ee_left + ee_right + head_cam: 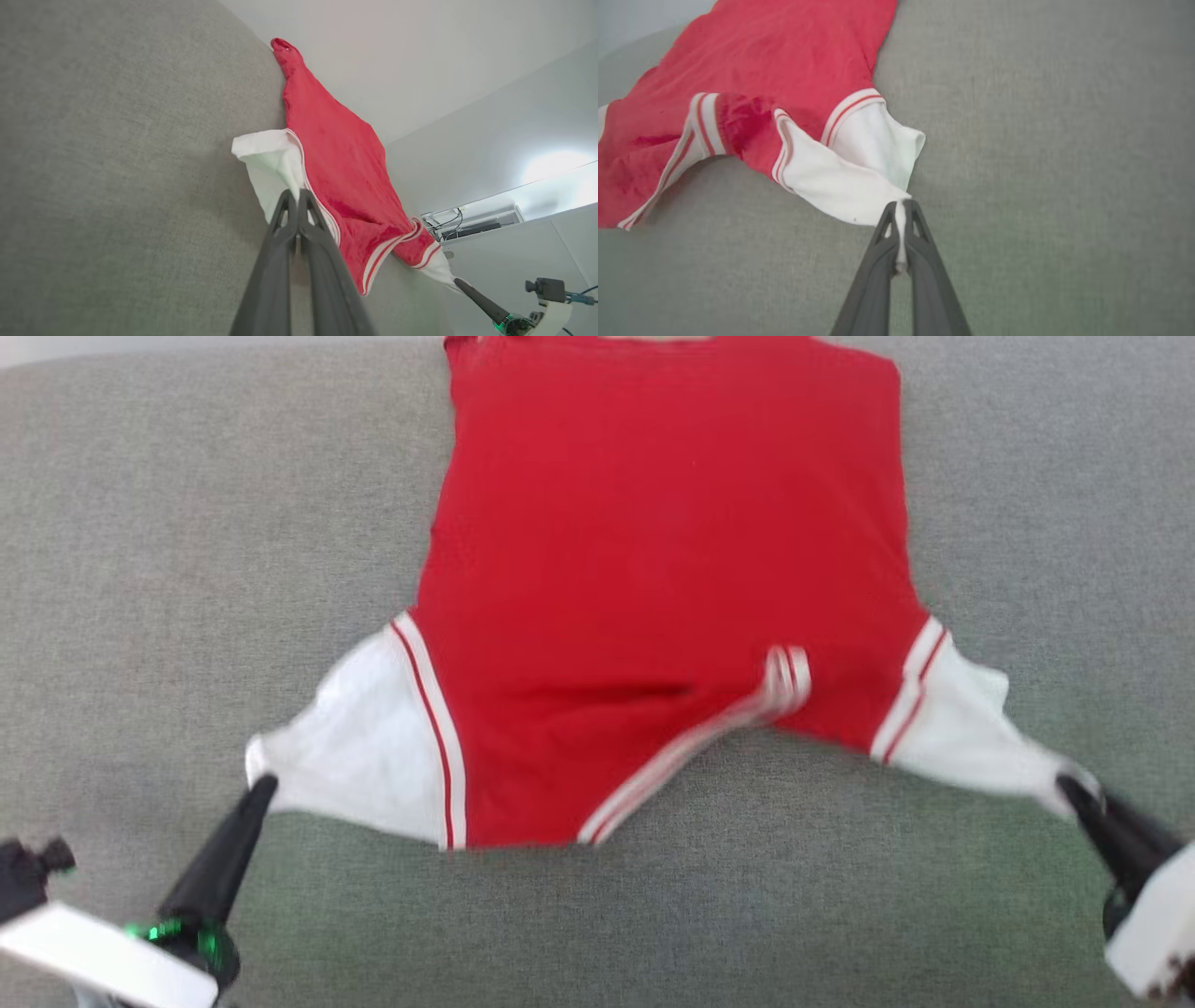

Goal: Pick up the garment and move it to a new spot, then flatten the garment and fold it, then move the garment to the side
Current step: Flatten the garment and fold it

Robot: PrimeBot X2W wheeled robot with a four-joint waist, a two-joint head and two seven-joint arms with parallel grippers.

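Garment (653,569) flat on couch (187,523)

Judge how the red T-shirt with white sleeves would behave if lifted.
Probably floppy: the red, white-sleeved T-shirt dips and folds at its collar between the left gripper and right gripper. Likely light: small sleeve-tip pinches stretch it. It might slip; fingers pinch little cloth.

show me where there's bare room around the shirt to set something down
Bare grey surface lies left of the garment, right of it, and along the near strip between the left gripper and right gripper. Crowded: the middle under the garment, and at each pinch.
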